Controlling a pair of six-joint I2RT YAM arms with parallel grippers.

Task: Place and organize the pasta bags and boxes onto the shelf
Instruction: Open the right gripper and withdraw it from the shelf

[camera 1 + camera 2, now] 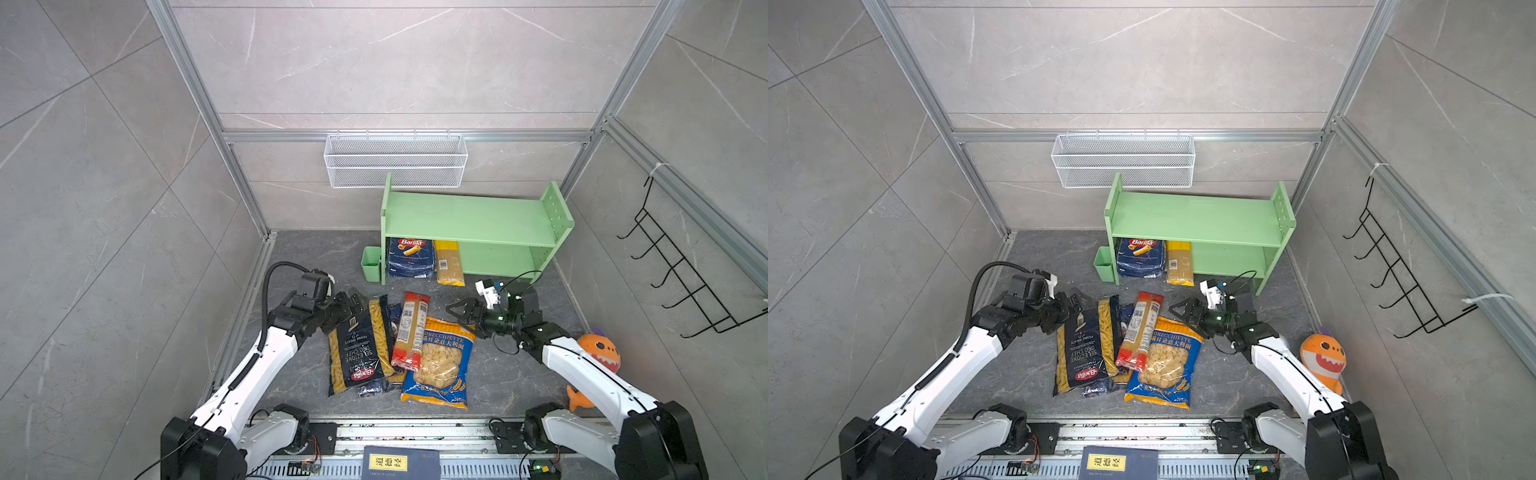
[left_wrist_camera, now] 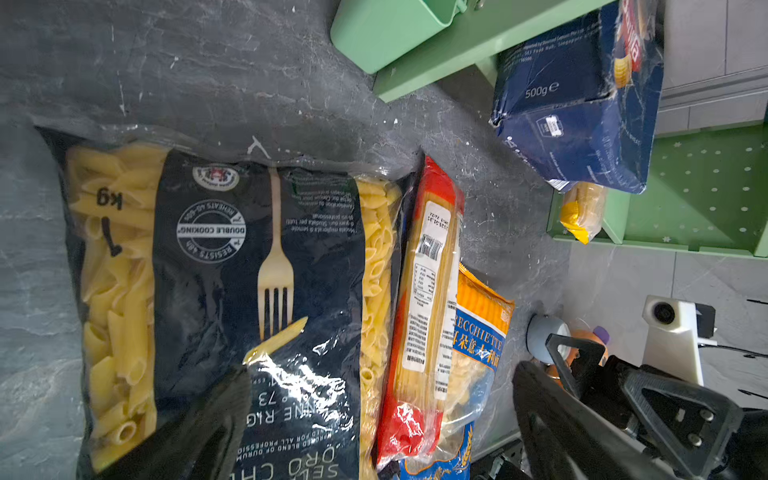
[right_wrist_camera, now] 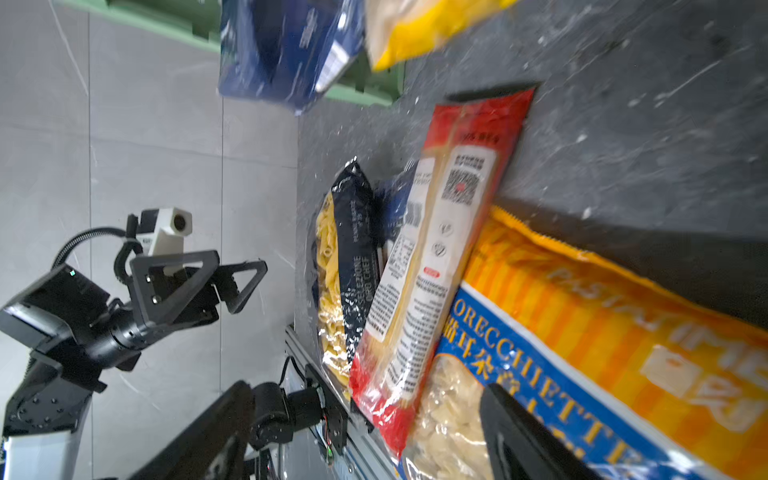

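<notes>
Lying in an overlapping heap on the dark grey counter (image 1: 316,257) are four packs. The large black plastic penne bag (image 1: 359,349) is on the left and the large blue-and-orange orecchiette bag (image 1: 442,365) on the right. The slim red-ended spaghetti pack (image 1: 411,332) rests across the gap between them, and a slim dark blue pack (image 1: 392,318) is mostly buried underneath. That stacking probably means the top pack has to come off first.

Just behind the heap stands the light green two-tier shelf (image 1: 469,216). Its lower tier holds the flat dark blue cardboard Barilla carton (image 1: 410,257) with the slim yellow spaghetti pack (image 1: 449,264) just beside it. Both poke out past the front edge, and the upper board is bare.

The left pincer (image 1: 355,300) hovers over the far end of the penne bag with its jaws spread as wide as they go, gripping nothing. Whether a finger brushes the film cannot be told. The right pincer (image 1: 459,316) is also wide open and empty, near the orecchiette bag's far corner. Both look poised to choose a pack.
</notes>
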